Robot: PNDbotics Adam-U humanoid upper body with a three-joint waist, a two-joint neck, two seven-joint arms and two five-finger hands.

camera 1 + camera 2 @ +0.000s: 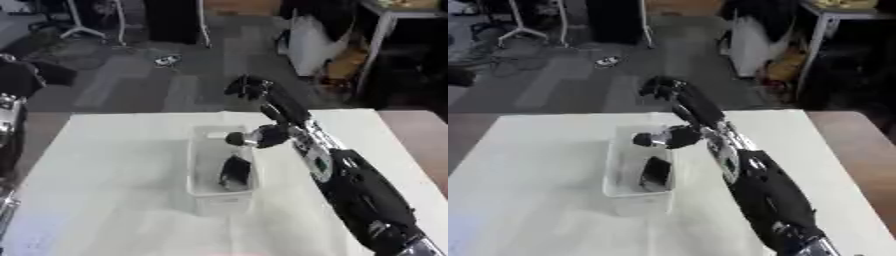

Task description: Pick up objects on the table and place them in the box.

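At the far left edge of the left eye view, well to the left of the box, a black and silver part of the left arm (10, 120) shows beside the surface; the left hand shows there too, and the right eye view shows only a small dark shape there.

The white surface (114, 170) carries a clear plastic box (220, 197), a long open bin standing near the middle with its short end toward the camera. Inside the box, toward its right wall and near end, lies a dark object (234, 172), black with a paler patch; what it is cannot be made out. It rests on the box floor, tilted against the right wall.

Just right of the box, the right arm (363, 195) comes in from the lower right corner and runs up along the box's right side, crossing over its far right corner. The right hand's rounded black and silver thumb hangs over the far end of the box, hiding part of the rim there. The rest of the right hand (663, 88) is raised beyond the far end of the box, seen against the grey floor (131, 80) behind the surface; its fingers are curled inward and nothing shows between them.

Beyond the box, on the floor, stand white stand legs (83, 30) at the far left, and a small pale object (166, 60) lies a little nearer. To the far right are a white bag-like shape (308, 45) and a table leg (378, 45).

The right eye view shows the hand overlapping the box too.
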